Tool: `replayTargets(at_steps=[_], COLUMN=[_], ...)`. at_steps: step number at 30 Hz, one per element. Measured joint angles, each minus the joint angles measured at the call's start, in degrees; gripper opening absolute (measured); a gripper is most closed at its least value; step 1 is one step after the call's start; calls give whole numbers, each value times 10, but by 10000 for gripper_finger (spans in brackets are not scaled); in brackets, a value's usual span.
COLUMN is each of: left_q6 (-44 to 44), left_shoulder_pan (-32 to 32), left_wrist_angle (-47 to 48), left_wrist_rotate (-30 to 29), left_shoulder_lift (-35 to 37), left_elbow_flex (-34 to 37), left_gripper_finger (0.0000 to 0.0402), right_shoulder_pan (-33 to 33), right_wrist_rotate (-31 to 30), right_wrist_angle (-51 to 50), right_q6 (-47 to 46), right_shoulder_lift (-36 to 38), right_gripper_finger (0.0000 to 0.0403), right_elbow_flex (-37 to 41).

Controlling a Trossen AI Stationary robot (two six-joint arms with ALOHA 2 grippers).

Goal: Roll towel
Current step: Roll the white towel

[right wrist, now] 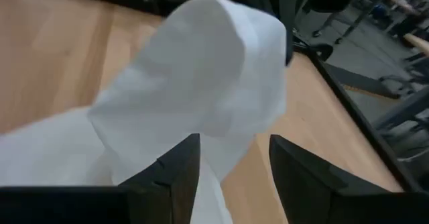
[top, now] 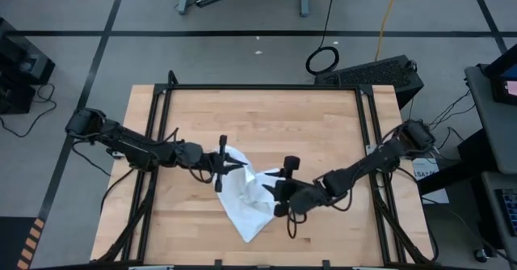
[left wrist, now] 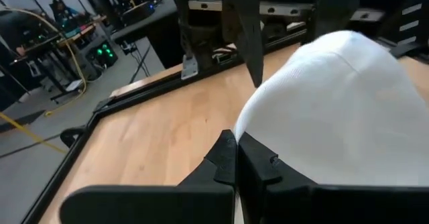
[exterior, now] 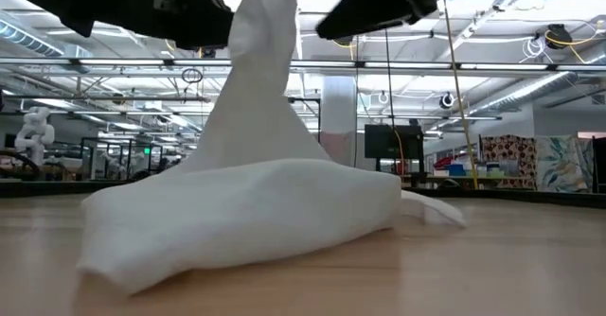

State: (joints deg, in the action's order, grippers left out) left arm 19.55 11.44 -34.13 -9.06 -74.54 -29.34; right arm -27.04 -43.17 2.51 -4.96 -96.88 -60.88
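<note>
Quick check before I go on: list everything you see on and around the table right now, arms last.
towel: one, white, crumpled on the table's near middle, one corner lifted.
table: one, light wood with black frame, centre of the high view.
cable: one, black, coiled on the floor beyond the table.
left gripper: one, dark, shut on the towel's raised corner.
right gripper: one, dark, open, over the towel's right side.

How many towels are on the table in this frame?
1. The towel lies crumpled near the table's front centre, one corner lifted by the left gripper. None other visible.
</note>
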Motion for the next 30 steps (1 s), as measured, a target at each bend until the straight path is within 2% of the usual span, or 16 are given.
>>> replayTargets(at_steps=[9, 14, 16, 18, 23, 24, 27, 30], left_q6=[3, 2, 2, 2, -27, -44, -88, -119], left_shoulder_pan=[-11, -13, -13, -13, -13, -13, -13, -12], left_wrist_angle=[-16, -18, -18, -17, -16, -15, -8, 5], left_wrist_rotate=[-1, -2, -2, -2, -8, -21, -70, -79], left_shoulder_lift=[-21, -21, -21, -21, -21, -21, -21, -21], left_elbow_flex=[0, 0, 0, 0, 0, 0, 0, 0], left_gripper_finger=[0, 0, 0, 0, 7, 12, 35, 74], right_shoulder_pan=[41, 60, 65, 70, 75, 75, 76, 84], right_wrist_rotate=[91, 106, 104, 99, 55, 42, 12, 8], right_wrist_angle=[11, 47, 63, 61, 27, 19, -22, -75], right_q6=[-38, -30, -20, -18, -2, 1, -1, -2], right_shoulder_lift=[-2, -23, -32, -37, -27, -21, 3, 27], right_gripper_finger=[214, 214, 197, 165, 29, 15, 14, 4], right_elbow_flex=[0, 1, 1, 1, 1, 0, -4, -4])
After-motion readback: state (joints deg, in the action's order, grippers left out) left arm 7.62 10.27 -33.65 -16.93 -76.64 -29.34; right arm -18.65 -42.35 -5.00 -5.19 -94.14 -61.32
